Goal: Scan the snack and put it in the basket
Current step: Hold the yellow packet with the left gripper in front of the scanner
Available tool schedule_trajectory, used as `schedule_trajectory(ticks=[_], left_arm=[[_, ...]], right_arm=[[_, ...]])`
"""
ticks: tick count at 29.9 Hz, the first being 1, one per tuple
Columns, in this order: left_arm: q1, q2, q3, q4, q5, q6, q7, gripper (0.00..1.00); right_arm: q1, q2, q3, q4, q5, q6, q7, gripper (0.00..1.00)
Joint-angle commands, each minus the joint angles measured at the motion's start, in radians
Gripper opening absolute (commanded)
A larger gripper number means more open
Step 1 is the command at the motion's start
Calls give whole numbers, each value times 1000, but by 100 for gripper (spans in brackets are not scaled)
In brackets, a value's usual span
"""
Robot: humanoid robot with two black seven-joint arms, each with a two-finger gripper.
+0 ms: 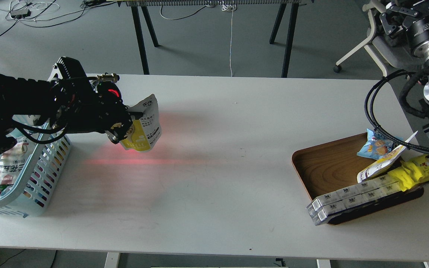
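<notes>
My left gripper is shut on the snack, a pouch with a white printed back and yellow lower part, held a little above the white table just right of the basket. Red scanner light falls as a band on the table under and beside the pouch. The light blue slotted basket stands at the table's left edge, partly under my left arm, with a red and white packet inside. My right arm shows only as cables and joints at the right edge; its gripper is out of view.
A brown wooden tray at the right holds a small blue packet, a bright yellow cartoon-face packet, another pouch and a row of white boxes. Table legs and an office chair stand behind the table.
</notes>
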Motion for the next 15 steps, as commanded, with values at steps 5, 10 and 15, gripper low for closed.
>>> schedule_trajectory(ticks=[5, 10, 15], left_arm=[[17, -17, 8, -3, 0, 1, 2, 1], [-9, -10, -3, -6, 0, 3, -4, 1], [-68, -10, -8, -6, 0, 1, -7, 1]], right_arm=[[0, 0, 0, 0, 0, 0, 0, 99], [0, 0, 0, 0, 0, 0, 0, 99], [-1, 0, 2, 0, 0, 0, 2, 99]])
